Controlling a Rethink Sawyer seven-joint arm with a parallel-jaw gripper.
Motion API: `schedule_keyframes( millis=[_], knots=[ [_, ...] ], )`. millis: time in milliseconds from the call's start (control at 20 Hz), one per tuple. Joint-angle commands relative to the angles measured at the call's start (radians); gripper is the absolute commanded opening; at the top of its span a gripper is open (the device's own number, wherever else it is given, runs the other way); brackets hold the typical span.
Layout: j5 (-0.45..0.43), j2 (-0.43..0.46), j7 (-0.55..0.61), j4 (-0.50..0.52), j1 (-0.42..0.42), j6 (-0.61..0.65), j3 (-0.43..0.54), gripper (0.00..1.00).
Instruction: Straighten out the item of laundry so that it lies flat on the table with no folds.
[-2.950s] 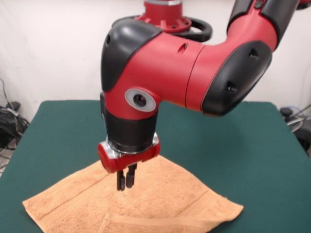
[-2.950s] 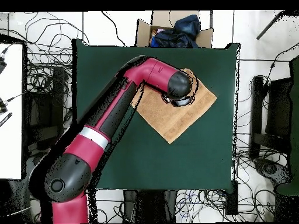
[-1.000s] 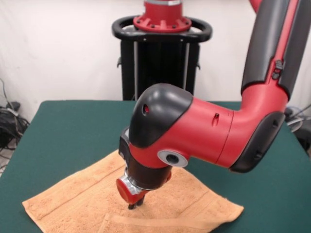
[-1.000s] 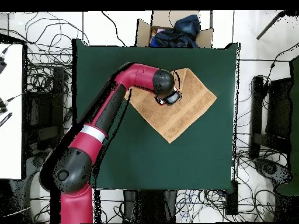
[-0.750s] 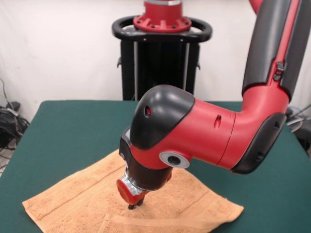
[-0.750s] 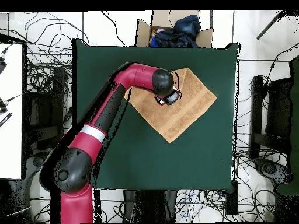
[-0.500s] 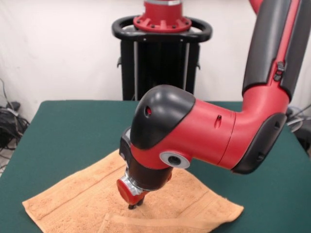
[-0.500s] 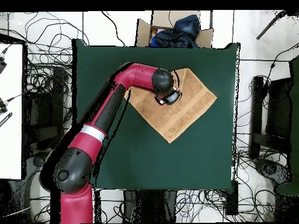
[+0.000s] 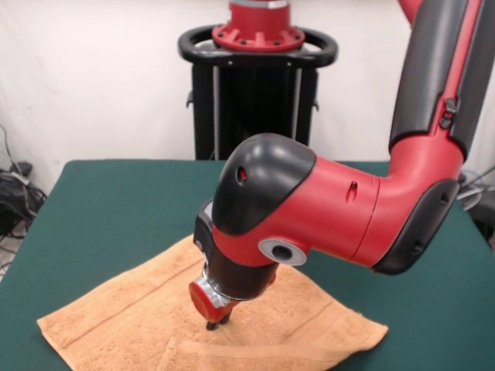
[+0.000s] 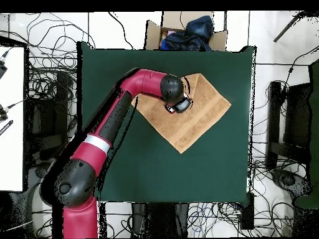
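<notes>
The item of laundry, a peach-tan towel (image 9: 124,317), lies spread as a diamond on the dark green table (image 9: 100,209). A narrow flap (image 9: 247,357) is folded over along its near edge. My gripper (image 9: 212,325) points down, and its tip rests on the towel's middle, just behind that flap. The red wrist hides part of it. In the overhead view the towel (image 10: 200,118) lies right of the table's (image 10: 162,168) centre, toward the top edge. There the gripper (image 10: 178,105) sits over its left part.
A cardboard box holding dark blue cloth (image 10: 187,31) stands just beyond the table's top edge in the overhead view. Cables (image 10: 47,81) cover the floor around the table, and a white surface (image 10: 11,118) lies at the far left.
Since three seconds ago the arm has swung round and the gripper has come down onto the towel. Over the last second the wrist edged slightly right, and the towel's shape looks the same.
</notes>
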Motion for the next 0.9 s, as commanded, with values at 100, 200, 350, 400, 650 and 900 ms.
schedule_keyframes(
  millis=[100, 200, 350, 400, 650, 900],
  knots=[
    [0.119, 0.145, 0.057, 0.043, 0.044, -0.044, 0.202, 0.0],
    [0.118, 0.142, 0.045, 0.067, 0.055, -0.039, 0.206, 0.0],
    [0.122, 0.135, 0.026, 0.111, 0.075, -0.026, 0.219, 0.0],
    [0.123, 0.133, 0.02, 0.12, 0.079, -0.022, 0.224, 0.0],
    [0.134, 0.115, -0.043, 0.193, 0.106, -0.004, 0.258, 0.0],
    [0.13, 0.103, -0.084, 0.244, 0.123, 0.013, 0.287, 0.0]
  ],
)
